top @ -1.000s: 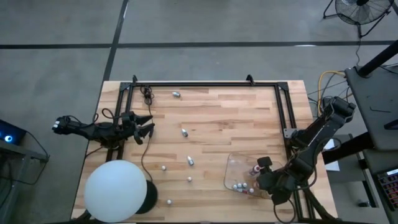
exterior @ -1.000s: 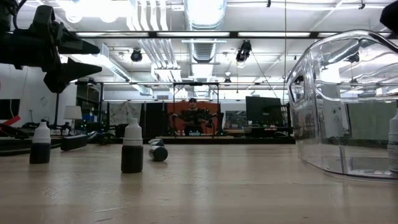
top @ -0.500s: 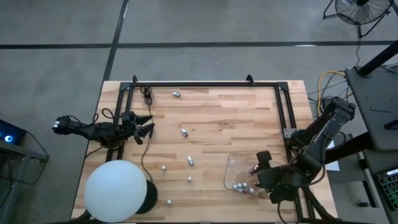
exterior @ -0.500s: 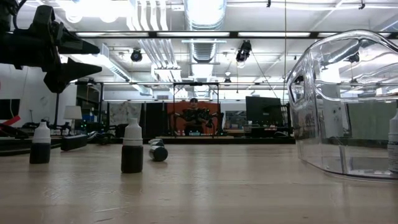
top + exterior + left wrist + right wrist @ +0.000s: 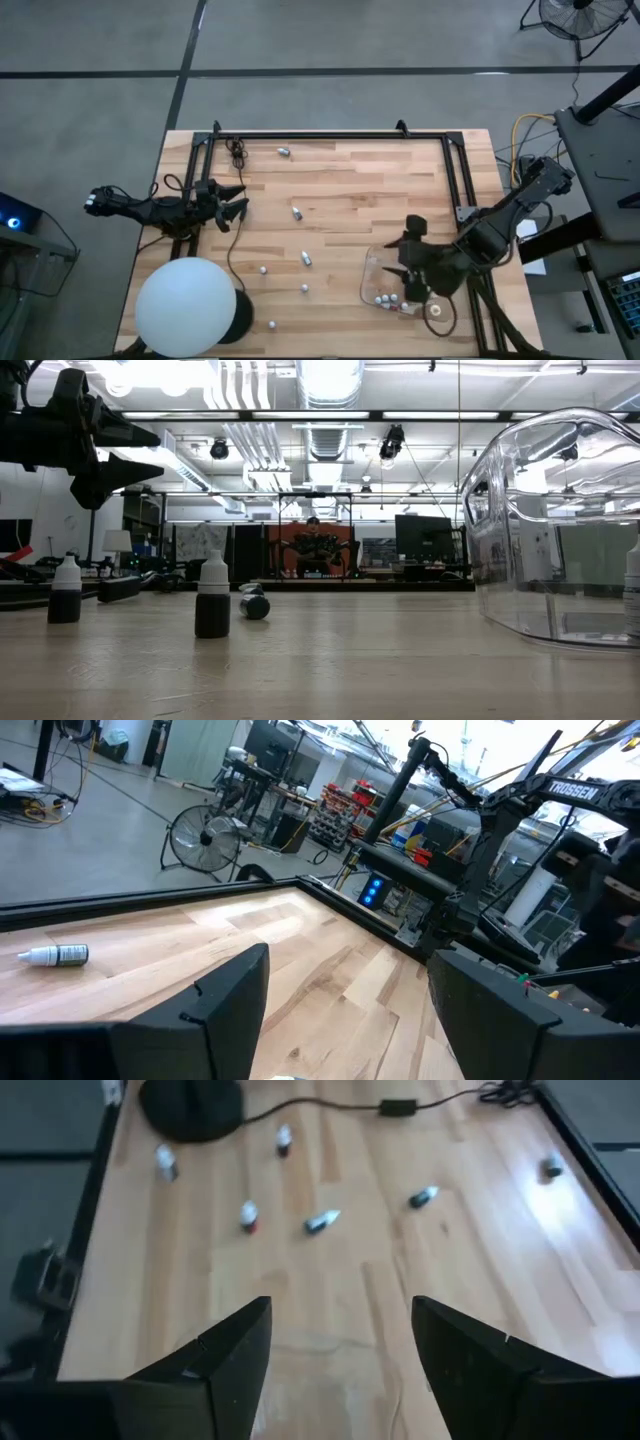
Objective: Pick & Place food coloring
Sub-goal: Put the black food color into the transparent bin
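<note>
You have open table across the middle; scattered bottles dot the left half, the white ball blocks one corner, the clear tray another.

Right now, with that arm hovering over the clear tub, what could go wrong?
The right gripper, jaws open, is high over the clear tray; a careless descent might nudge it and spill the bottles inside. Several bottles on the table lie on their sides, like this one, and may roll when grasped.
</note>
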`<act>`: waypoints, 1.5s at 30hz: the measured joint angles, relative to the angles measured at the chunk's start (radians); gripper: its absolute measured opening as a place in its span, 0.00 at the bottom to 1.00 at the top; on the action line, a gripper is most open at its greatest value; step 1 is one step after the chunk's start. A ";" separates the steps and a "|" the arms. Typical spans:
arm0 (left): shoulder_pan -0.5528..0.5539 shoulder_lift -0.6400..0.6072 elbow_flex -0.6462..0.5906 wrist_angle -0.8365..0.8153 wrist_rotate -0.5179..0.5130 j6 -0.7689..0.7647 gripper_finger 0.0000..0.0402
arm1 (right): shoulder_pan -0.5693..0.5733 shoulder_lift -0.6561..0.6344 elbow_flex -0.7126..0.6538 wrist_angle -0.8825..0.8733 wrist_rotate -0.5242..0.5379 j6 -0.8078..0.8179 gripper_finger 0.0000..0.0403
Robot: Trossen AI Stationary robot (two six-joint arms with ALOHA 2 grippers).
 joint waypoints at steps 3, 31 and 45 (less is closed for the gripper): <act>0.000 0.000 0.000 0.000 0.000 0.000 0.61 | -0.043 0.000 -0.005 0.030 0.002 0.004 0.59; 0.000 0.002 0.002 0.005 0.044 -0.239 0.61 | -0.388 0.011 -0.045 0.309 -0.011 0.037 0.68; 0.003 0.121 0.355 -0.272 -0.045 0.001 0.61 | -0.403 0.011 -0.045 0.314 -0.064 -0.016 0.69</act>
